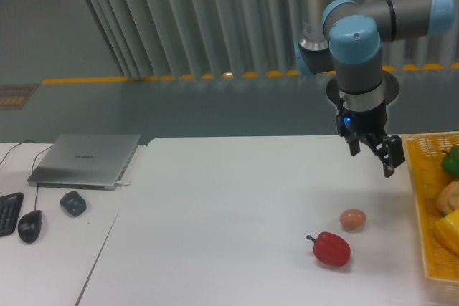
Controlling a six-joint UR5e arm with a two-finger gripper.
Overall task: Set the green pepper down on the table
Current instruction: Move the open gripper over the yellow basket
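The robot arm (358,41) reaches down from the top right. Its hand (372,155) hangs in the air above the big white bench (237,220). The two dark fingers (389,159) are spread apart and there is nothing between them, so the hand is released.

The green pepper (451,160) is not on the bench. It sits in a yellow basket (423,206) at the right edge, at about 3 o'clock from the middle of the bench. Only a small green bit of it shows, because the picture cuts it off. From the hand, the green pepper is at about 3 o'clock, near but not touching.

More things lie in the basket below the green pepper. One is a pale tan lump (450,197). One is a yellow pepper (449,231), at 6 o'clock from the green one.

On the bench, a red pepper (332,249) with a dark stem lies at about 7 o'clock from the hand. A small round peach-colored thing (352,218) sits just beside it, at about 1 o'clock from the red pepper. I cannot tell if they touch.

To the left is a smaller white desk (50,256). On it are a closed gray laptop (86,160), a dark mouse (29,226), another small dark thing (72,203) and the corner of a keyboard (8,213).
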